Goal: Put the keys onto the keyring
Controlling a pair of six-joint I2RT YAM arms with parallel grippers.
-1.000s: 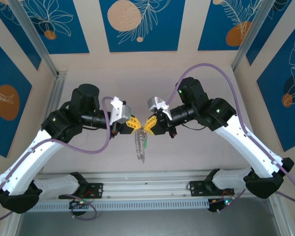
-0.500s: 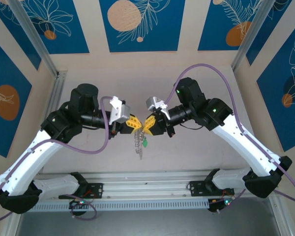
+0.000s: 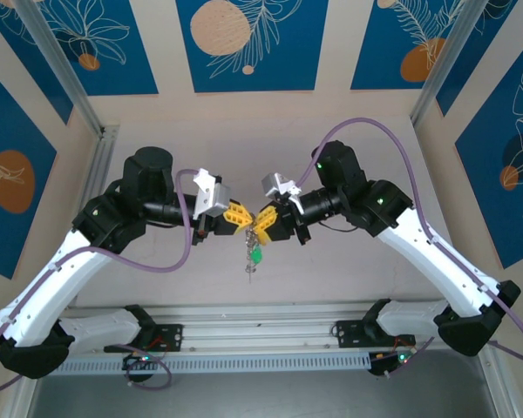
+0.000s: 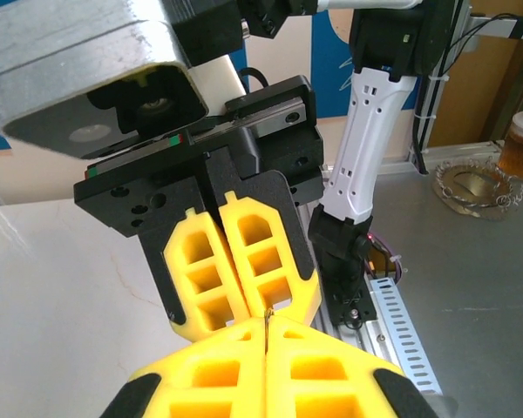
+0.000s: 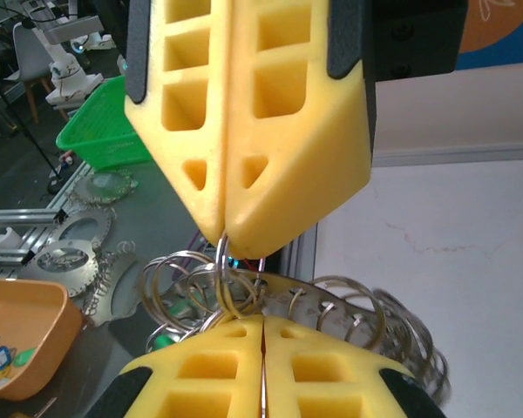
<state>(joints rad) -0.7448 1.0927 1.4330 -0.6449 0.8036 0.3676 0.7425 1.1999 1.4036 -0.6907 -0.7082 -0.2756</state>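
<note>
Silvery beaded-chain keyring [image 3: 249,247] hangs shorter than earlier, left gripper [image 3: 243,217] pinched shut on it, right gripper part open at it, tan key indistinct.

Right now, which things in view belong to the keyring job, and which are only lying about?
Job in hand:
left gripper, shut on the keyring
right gripper, part open
green tag on the keyring

Lying about:
green basket
orange bowl
glass with amber drink

Green basket [image 5: 96,131], orange tub [image 5: 17,335], blue leaf-print wall panels [image 3: 244,43]
</note>
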